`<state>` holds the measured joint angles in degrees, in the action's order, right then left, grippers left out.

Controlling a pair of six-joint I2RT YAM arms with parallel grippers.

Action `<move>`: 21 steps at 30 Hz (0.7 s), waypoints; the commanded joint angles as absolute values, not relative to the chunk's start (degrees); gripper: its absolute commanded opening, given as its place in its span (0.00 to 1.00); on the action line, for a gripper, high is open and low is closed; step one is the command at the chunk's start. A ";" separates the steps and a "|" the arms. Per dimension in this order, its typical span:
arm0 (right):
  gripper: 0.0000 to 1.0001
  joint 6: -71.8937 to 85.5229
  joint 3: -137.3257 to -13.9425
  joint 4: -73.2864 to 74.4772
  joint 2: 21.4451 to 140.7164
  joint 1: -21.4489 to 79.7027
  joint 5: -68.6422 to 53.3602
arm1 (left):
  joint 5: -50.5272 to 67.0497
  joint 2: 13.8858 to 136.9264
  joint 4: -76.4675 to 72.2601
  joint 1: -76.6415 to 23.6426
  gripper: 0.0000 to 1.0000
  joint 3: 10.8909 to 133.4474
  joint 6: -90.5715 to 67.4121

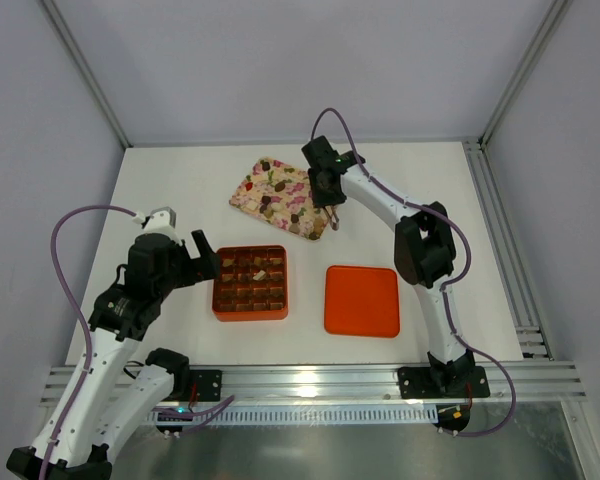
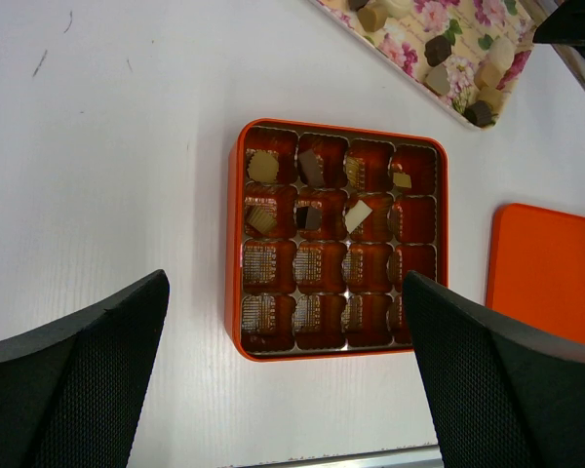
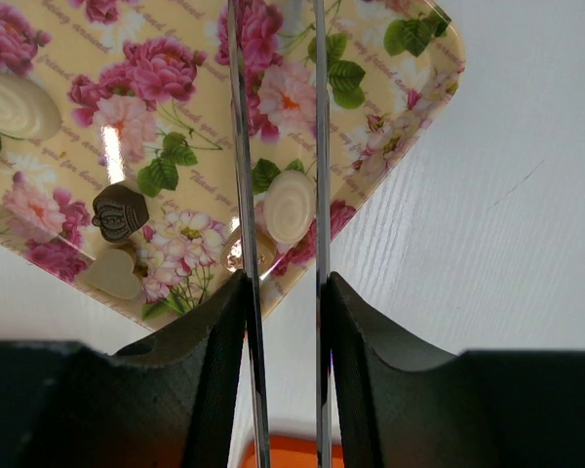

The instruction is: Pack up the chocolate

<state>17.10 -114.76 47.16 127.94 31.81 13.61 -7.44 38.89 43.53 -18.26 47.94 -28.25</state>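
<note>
Chocolates lie loose on the floral tray (image 1: 248, 196), among them a cream round one (image 3: 291, 207), a dark crown-shaped one (image 3: 119, 211) and a pale heart (image 3: 111, 273). Several more sit in the far cells of the orange grid box (image 1: 221, 313), such as a tan disc (image 2: 263, 166) and a pale piece (image 2: 357, 214). My right gripper (image 1: 328, 190) is shut on metal tongs (image 3: 236, 146) over the tray's near right corner; the tong arms straddle the cream round chocolate. My left gripper (image 1: 208, 262) is open and empty at the box's left side, also seen in the left wrist view (image 2: 292, 390).
The orange lid (image 1: 361, 300) lies flat to the right of the box, also in the left wrist view (image 2: 546, 273). The tray shows at that view's top right (image 2: 409, 44). An aluminium rail (image 1: 310, 380) runs along the near table edge. White walls enclose the cell.
</note>
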 commanded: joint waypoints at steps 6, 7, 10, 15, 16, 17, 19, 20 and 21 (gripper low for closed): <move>0.38 16.61 -114.27 46.06 124.03 31.99 15.65 | -7.03 38.76 42.54 -18.37 1.00 48.69 -28.13; 0.38 16.70 -113.82 45.88 123.32 31.99 15.30 | -7.03 38.67 42.63 -18.37 1.00 48.69 -28.21; 0.38 17.05 -111.19 45.09 120.59 32.17 14.41 | -7.03 38.76 42.45 -18.37 1.00 48.69 -28.21; 0.38 17.84 -105.39 43.42 116.29 32.69 12.14 | -7.03 38.67 42.45 -18.37 1.00 48.69 -28.30; 0.38 18.02 -104.60 43.07 114.89 32.96 11.87 | -7.03 38.50 42.45 -18.37 1.00 48.60 -28.30; 0.38 18.02 -102.94 42.46 114.26 32.96 11.69 | -7.03 38.58 42.54 -18.37 1.00 48.60 -28.30; 0.38 18.19 -101.69 42.19 112.69 33.57 11.07 | -7.12 38.58 42.45 -18.37 1.00 48.60 -28.30; 0.38 18.19 -100.65 42.10 112.15 33.84 11.16 | -7.12 38.58 42.45 -18.37 1.00 48.60 -28.30; 0.38 18.19 -100.11 42.19 111.71 34.53 11.25 | -7.03 38.58 42.45 -18.37 1.00 48.60 -28.30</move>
